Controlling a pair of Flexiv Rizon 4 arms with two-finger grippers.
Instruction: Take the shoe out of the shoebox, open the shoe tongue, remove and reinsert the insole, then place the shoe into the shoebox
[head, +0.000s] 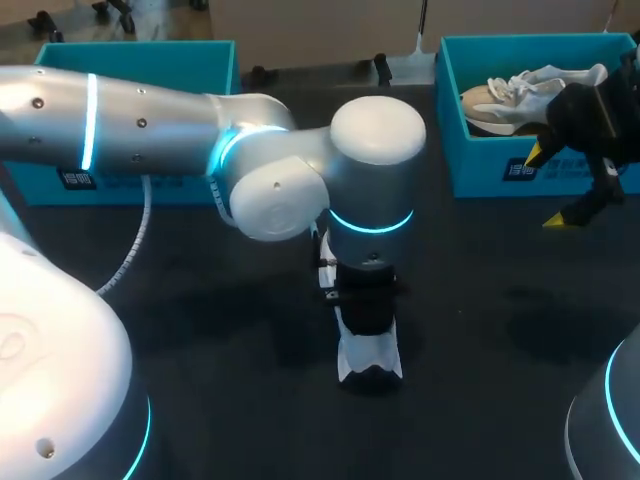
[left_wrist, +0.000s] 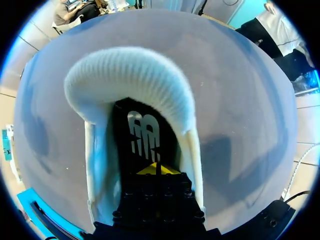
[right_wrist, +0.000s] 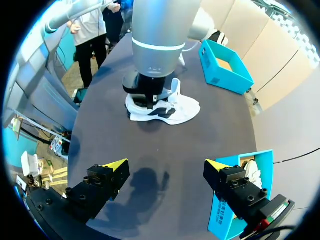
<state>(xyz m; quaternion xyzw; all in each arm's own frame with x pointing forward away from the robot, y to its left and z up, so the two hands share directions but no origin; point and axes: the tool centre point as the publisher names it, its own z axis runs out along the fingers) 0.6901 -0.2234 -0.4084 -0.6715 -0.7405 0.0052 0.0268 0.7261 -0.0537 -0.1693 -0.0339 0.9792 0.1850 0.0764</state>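
A white and black shoe stands on the black table, near the middle. My left arm hangs straight over it, its black gripper body pushed down into the shoe's opening. In the left wrist view my left gripper is shut, its yellow tips together against the black insole inside the white ribbed collar. My right gripper hovers open in front of the right teal shoebox, nothing between its fingers. From there the shoe lies well to the left of it.
The right teal shoebox holds a second, white and beige shoe. Another teal box stands at the back left, behind my left arm; its inside shows nothing in it.
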